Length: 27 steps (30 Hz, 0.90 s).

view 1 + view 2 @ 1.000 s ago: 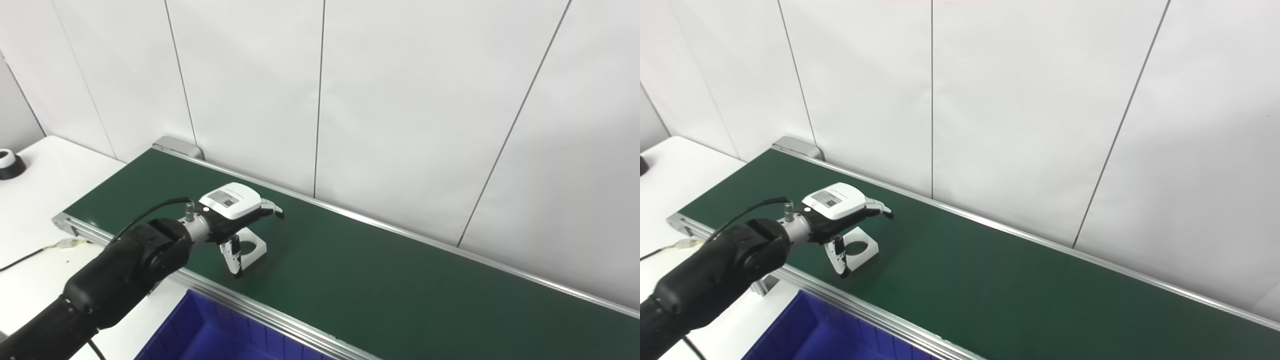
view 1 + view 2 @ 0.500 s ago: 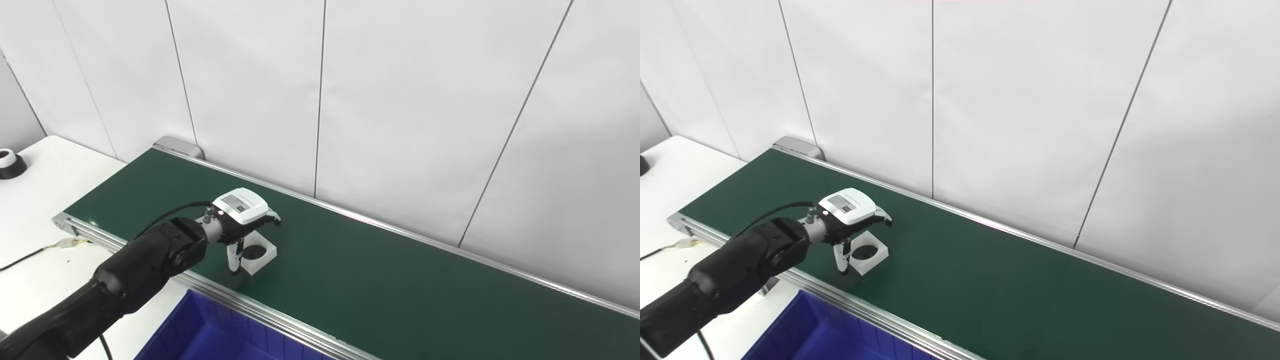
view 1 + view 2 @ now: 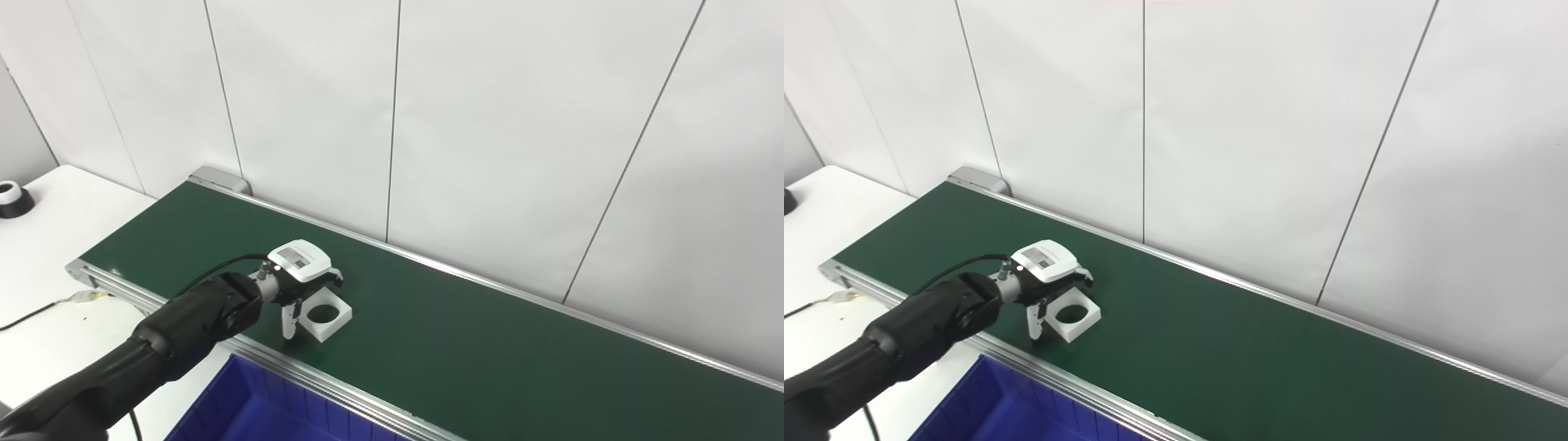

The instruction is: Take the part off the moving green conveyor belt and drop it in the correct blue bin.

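A white square part with a round hole point(image 3: 344, 316) lies flat on the green conveyor belt point(image 3: 490, 343), near its front rail. It also shows in the right eye view point(image 3: 1093, 317). My left hand point(image 3: 300, 275), with a white back cover, hovers over the part's left side. Its thumb points down beside the part's near-left corner. Its fingers curl over the far edge. The hand looks open around the part, and contact is hard to judge. My right hand is not in view.
A blue bin point(image 3: 257, 410) stands below the belt's front rail at the bottom left. A white table point(image 3: 43, 245) at left carries a small black and white object point(image 3: 9, 199) and a cable point(image 3: 79, 298). White wall panels run behind the belt.
The part has travelled right along the belt. My left hand has followed it, lowered, and its fingers have curled closer around the part.
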Each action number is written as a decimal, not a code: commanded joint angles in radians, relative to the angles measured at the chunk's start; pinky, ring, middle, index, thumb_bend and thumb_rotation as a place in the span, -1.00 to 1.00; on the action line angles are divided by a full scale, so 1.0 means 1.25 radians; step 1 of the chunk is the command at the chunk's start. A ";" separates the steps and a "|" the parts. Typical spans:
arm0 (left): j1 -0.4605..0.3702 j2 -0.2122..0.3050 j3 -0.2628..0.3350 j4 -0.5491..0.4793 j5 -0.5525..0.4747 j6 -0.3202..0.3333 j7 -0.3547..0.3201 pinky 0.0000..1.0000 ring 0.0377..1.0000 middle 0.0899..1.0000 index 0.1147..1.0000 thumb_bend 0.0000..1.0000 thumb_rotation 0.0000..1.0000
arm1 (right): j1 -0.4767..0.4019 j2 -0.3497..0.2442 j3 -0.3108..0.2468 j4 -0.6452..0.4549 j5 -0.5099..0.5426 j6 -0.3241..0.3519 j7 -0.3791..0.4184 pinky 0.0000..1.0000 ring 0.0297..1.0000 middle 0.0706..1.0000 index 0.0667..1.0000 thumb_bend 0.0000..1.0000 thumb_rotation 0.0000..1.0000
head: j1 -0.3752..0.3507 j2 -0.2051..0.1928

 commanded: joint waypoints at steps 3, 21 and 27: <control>-0.019 0.009 -0.017 0.038 0.004 0.002 0.022 0.37 0.51 0.60 0.54 0.74 -1.00 | 0.000 0.004 -0.002 -0.028 0.006 -0.021 0.010 0.81 0.81 0.81 1.00 0.49 0.06 | -0.001 0.002; -0.011 0.016 -0.050 0.018 -0.055 -0.040 0.016 0.31 0.05 -0.12 -0.16 0.05 -1.00 | 0.000 0.007 -0.002 -0.025 0.003 -0.026 0.007 0.80 0.81 0.82 1.00 0.48 0.06 | -0.012 0.008; -0.005 0.017 -0.045 -0.030 -0.071 -0.032 -0.020 0.28 0.07 -0.11 -0.16 0.05 -1.00 | -0.001 0.006 -0.003 -0.026 0.001 -0.023 0.007 0.79 0.80 0.81 1.00 0.51 0.08 | -0.012 0.011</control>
